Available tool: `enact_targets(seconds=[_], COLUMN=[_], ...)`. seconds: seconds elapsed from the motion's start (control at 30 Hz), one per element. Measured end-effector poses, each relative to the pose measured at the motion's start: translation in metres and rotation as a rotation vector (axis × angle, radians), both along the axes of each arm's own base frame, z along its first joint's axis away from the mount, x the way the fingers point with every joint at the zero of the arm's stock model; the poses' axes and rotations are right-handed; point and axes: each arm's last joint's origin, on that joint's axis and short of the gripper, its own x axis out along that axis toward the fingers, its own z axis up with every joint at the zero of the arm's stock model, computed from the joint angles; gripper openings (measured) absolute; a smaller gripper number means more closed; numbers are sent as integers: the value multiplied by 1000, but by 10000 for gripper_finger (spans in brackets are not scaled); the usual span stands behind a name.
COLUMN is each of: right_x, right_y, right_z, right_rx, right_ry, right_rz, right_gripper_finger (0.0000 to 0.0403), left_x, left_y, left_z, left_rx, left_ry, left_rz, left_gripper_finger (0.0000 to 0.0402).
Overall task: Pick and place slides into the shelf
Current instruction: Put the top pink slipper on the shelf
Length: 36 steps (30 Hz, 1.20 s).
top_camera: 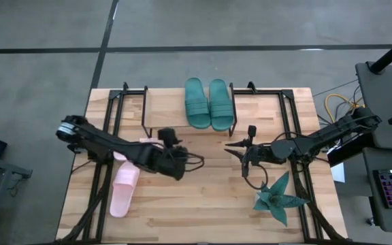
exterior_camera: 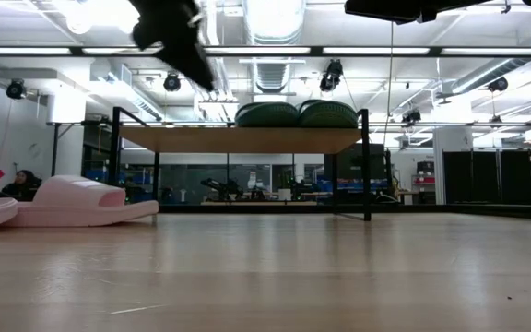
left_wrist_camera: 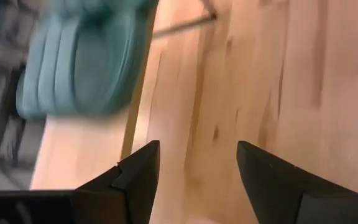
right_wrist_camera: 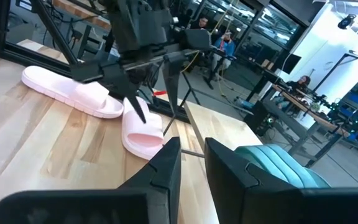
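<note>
The two dark teal slides lie side by side on top of the shelf at the table's far middle; they also show in the low view. One pink slide lies flat on the table at the left. The other pink slide lies partly under my left arm. My left gripper is open and empty above the table, next to that slide, pointing down and to the right. My right gripper hovers right of centre, pointing toward the table's left, its fingers a narrow gap apart and empty.
A spiky teal plant stands at the table's near right, close to my right arm. Black metal frame rails run along the table's left and right sides. Bare wood lies between the two grippers.
</note>
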Motion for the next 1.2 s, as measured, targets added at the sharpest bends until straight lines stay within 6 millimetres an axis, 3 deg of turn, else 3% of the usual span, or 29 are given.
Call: enact_targets(seconds=[0.2, 0.3, 0.57, 0.77, 0.97, 1.2], right_x=[0, 0, 0, 0, 0, 0], right_y=[0, 0, 0, 0, 0, 0], right_z=[0, 0, 0, 0, 0, 0], right_rx=[1, 2, 2, 3, 3, 3], right_ry=[-3, -4, -4, -4, -3, -4], right_rz=[0, 0, 0, 0, 0, 0], right_gripper_finger=[63, 60, 63, 64, 65, 65], left_x=[-30, -42, -59, -70, -73, -72], left_y=[6, 9, 11, 13, 14, 16], left_z=[-19, -30, -61, -65, -64, -63], left_rx=[-85, -98, -239, -293, -275, -150], left_ry=[55, 161, 270, 283, 298, 308], left_rz=[254, 300, 447, 628, 652, 525], left_gripper_finger=[199, 199, 199, 199, 199, 199])
